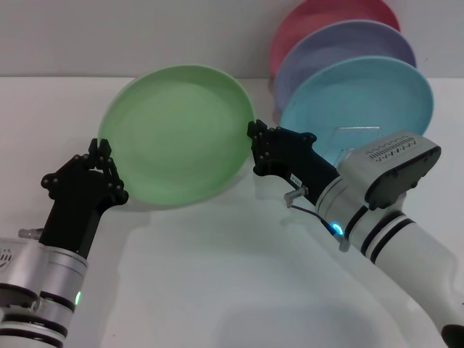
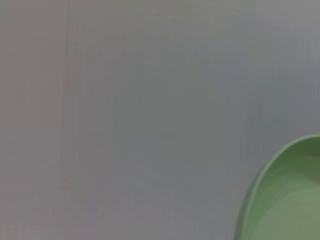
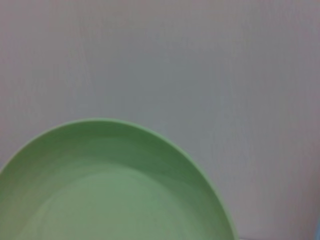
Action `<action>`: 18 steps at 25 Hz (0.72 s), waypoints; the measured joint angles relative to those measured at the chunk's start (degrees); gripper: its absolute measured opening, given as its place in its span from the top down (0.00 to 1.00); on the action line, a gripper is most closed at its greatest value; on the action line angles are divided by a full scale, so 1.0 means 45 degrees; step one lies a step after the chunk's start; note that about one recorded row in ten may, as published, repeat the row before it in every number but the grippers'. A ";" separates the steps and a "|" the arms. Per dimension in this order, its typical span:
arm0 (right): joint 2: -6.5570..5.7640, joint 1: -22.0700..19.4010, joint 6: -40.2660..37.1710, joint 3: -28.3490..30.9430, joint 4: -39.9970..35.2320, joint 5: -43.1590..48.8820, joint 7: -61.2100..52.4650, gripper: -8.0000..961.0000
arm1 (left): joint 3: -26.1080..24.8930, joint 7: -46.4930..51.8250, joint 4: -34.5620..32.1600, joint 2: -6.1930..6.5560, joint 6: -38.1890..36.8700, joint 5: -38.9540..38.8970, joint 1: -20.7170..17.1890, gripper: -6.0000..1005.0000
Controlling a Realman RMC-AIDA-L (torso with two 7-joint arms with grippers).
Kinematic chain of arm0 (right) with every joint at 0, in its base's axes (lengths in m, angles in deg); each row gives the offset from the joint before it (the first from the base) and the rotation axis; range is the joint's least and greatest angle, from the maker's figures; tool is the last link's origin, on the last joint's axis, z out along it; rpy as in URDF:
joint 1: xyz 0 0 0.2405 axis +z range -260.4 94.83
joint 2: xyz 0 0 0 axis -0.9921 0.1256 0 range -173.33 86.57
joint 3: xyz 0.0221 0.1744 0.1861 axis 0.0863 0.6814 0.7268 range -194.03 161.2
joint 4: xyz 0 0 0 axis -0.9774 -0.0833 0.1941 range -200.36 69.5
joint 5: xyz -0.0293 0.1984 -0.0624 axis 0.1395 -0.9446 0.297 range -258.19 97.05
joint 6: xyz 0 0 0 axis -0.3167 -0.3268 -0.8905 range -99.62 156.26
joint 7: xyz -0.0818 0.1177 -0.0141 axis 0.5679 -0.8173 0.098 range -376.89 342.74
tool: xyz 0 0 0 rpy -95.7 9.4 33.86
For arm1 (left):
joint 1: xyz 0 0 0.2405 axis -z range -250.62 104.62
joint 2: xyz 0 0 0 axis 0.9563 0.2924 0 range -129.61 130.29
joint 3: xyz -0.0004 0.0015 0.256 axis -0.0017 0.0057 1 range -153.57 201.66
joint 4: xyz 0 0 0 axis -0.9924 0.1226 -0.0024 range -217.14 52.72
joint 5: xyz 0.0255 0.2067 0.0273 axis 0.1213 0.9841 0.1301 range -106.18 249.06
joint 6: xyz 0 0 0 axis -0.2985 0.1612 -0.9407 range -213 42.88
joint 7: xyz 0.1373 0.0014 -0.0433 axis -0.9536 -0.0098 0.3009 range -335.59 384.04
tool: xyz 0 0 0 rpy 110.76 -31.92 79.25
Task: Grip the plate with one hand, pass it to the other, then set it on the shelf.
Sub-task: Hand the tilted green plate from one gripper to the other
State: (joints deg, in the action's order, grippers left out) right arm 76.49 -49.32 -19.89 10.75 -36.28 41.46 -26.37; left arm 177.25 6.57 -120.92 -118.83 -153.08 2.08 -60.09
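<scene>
The light green plate (image 1: 177, 134) is held up above the white table, tilted with its hollow side toward me. My right gripper (image 1: 255, 138) is shut on its right rim. My left gripper (image 1: 104, 154) is at the plate's left rim. The plate fills the lower part of the right wrist view (image 3: 105, 190) and shows only as a corner in the left wrist view (image 2: 290, 200). The wire shelf (image 1: 359, 129) stands at the back right, behind my right arm, and only a thin silver loop of it shows.
A turquoise plate (image 1: 362, 101), a lavender plate (image 1: 341, 47) and a pink plate (image 1: 319, 18) stand upright in a row at the back right, by the wall. The white table (image 1: 217, 275) stretches in front of me.
</scene>
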 joint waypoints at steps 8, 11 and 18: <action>0.0002 0.0102 0.0044 -0.0076 0.0002 0.0108 -0.0006 0.96 | 0.0014 -0.0002 0.0011 -0.0002 -0.0003 -0.0083 -0.0023 0.96; -0.0002 0.0102 -0.0038 -0.0062 0.0015 0.0137 -0.0007 0.96 | 0.0023 0.0022 0.0010 -0.0006 -0.0002 -0.0085 -0.0028 0.96; -0.0009 0.0102 -0.0048 0.0004 -0.0057 0.0072 -0.0175 0.81 | -0.0023 -0.0015 0.0007 -0.0001 -0.0015 -0.0081 -0.0087 0.96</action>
State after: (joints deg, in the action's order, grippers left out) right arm 76.45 -48.86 -20.10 10.76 -36.53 41.78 -27.15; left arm 177.14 6.50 -120.89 -118.84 -153.15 1.72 -60.49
